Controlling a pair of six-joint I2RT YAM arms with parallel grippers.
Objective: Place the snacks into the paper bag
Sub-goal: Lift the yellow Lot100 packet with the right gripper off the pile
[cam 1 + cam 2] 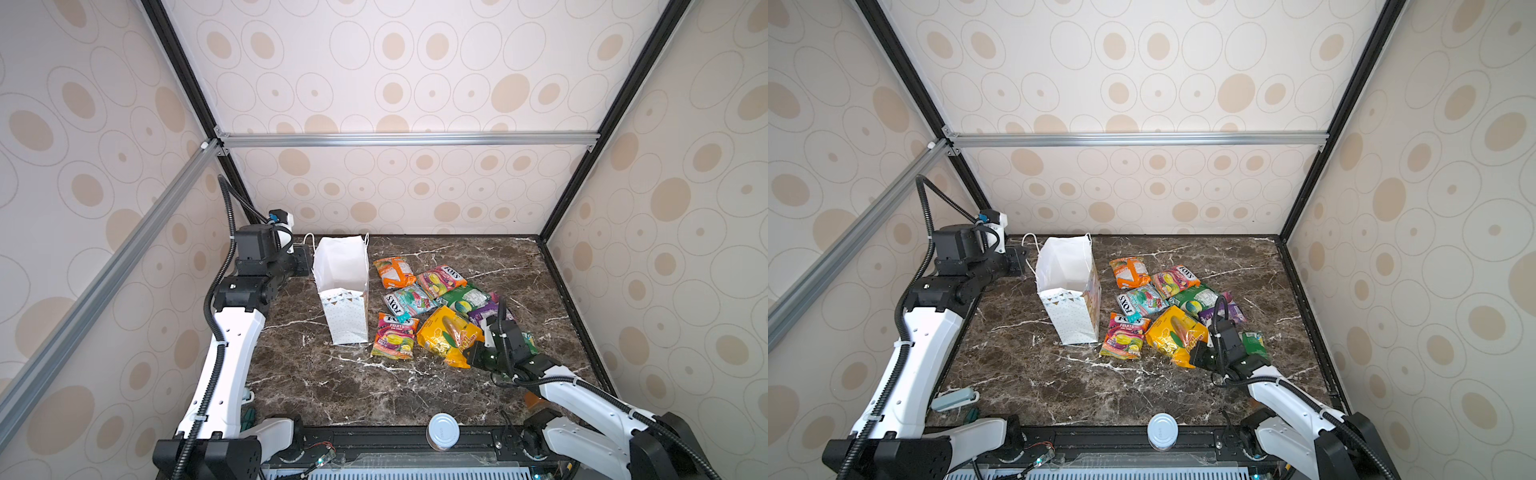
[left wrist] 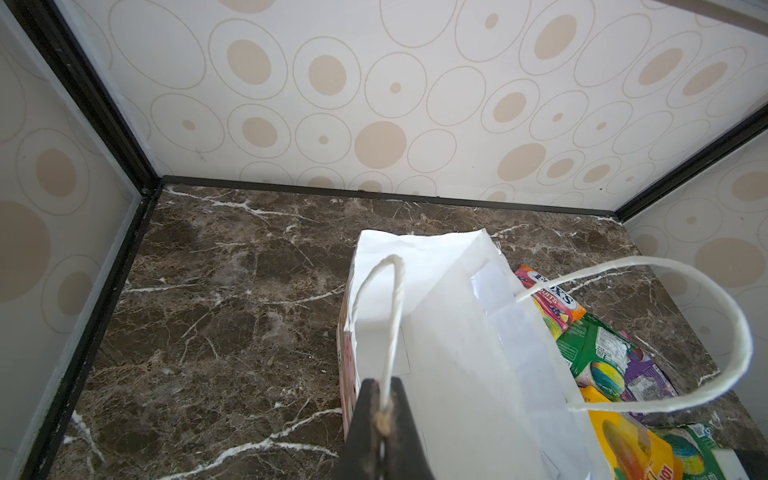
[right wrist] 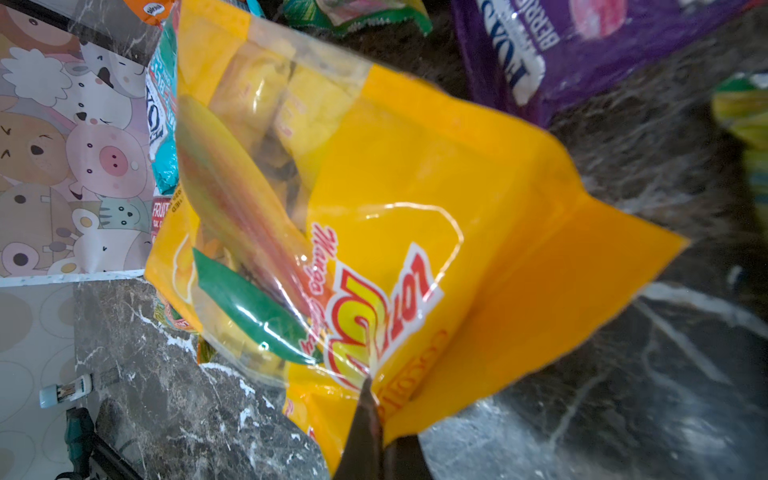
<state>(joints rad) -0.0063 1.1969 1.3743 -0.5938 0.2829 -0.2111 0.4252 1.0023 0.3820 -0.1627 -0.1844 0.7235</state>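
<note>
place: robot lab test cell, def not someone's home
walls: circle-print panels (image 1: 415, 62) boxing in top and both sides
frame: aluminium rail (image 1: 407, 139) across the middle, black posts (image 1: 183, 70) upper left and right
floor: marble-look tabletop (image 1: 332, 382), lower centre
gear: two white robot arms (image 1: 232, 345) along bottom edge
props: snacks (image 1: 439, 281), paper bag (image 1: 345, 274) mid-table

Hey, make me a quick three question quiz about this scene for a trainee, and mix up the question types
1. True or false: the paper bag lies flat on its side.
2. What does the right gripper clamp? A. the paper bag; B. the yellow packet; C. nothing.
3. Fill in: the left gripper pinches the bag's white cord ____.

Key: 1. False, it stands upright. 2. B, by the packet's edge. 3. handle.
</note>
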